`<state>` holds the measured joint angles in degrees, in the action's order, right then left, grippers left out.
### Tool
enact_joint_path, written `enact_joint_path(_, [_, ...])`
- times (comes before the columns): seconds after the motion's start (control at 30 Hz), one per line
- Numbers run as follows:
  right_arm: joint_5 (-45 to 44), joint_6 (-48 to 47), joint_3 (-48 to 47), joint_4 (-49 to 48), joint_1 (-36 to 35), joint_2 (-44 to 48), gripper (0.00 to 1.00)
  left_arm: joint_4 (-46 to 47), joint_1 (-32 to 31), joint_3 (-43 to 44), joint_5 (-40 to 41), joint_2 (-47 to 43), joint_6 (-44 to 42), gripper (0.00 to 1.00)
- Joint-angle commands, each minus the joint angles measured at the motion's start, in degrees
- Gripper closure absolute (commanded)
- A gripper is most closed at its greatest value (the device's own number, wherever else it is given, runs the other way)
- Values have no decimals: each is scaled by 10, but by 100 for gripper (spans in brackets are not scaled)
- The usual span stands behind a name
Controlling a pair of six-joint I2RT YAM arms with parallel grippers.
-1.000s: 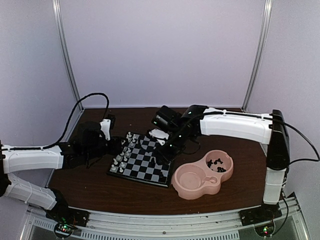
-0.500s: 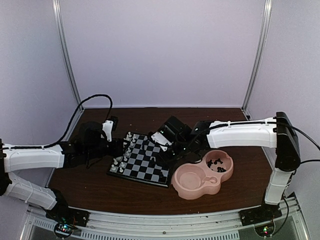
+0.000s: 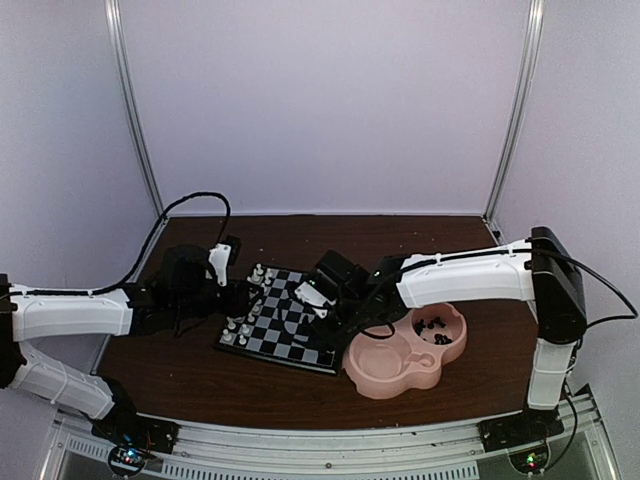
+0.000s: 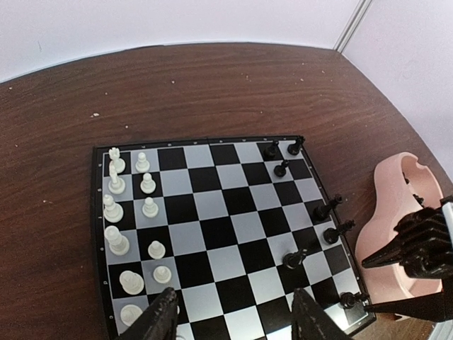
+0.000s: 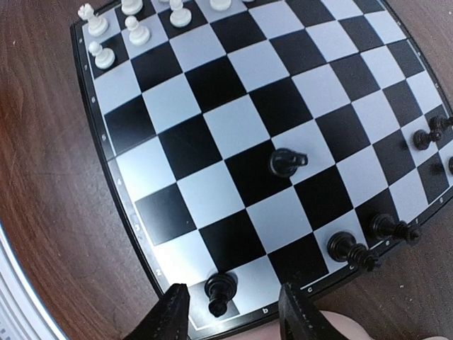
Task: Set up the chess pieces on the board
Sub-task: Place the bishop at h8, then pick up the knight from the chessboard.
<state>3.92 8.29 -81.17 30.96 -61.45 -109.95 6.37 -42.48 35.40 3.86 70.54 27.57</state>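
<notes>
Hanging the right end effector [image 5: 232,297] low over the board [image 5: 233,127], jaws parted and gripping nothing — straddling, without touching, a black piece [image 5: 218,292] standing upright on an edge-row square. Hovering the left end effector [image 4: 233,301] likewise spread and empty above the opposite side, close to the white pieces [image 4: 112,209] standing in two files along that edge. Lying flat on the table [image 3: 200,385] between the two arms, with the pink dish [image 3: 390,388] just beside the right-hand corner and more black pieces [image 3: 432,327] lying loose in its far bowl.

Judging the step in hand as filling out the black side: only a handful standing along that edge, with a second black piece [image 5: 287,161] standing further in.

Calling next, probably, for closing narrowly on the piece underneath and moving it further in over the board, away from the dish — guarding against tipping it over when setting it down.
</notes>
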Motion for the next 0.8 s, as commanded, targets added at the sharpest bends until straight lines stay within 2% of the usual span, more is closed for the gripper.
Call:
enact_joint_path(0.0, [-43,18,2,-63,-2,-11,54,22,0,24,-11,13,-4,45])
enact_joint_path(0.2, [-117,45,-13,-86,-2,-9,54,19,0,21,-5,4,-8,45])
enact_joint_path(0.3, [-136,56,-56,-57,4,-20,54,20,1,16,0,-5,-8,45])
enact_joint_path(0.53, [-109,70,-94,-74,13,-77,54,25,0,15,-2,1,-3,45])
enact_joint_path(0.77, [-99,71,-129,-60,13,-122,58,26,1,10,8,-10,-3,46])
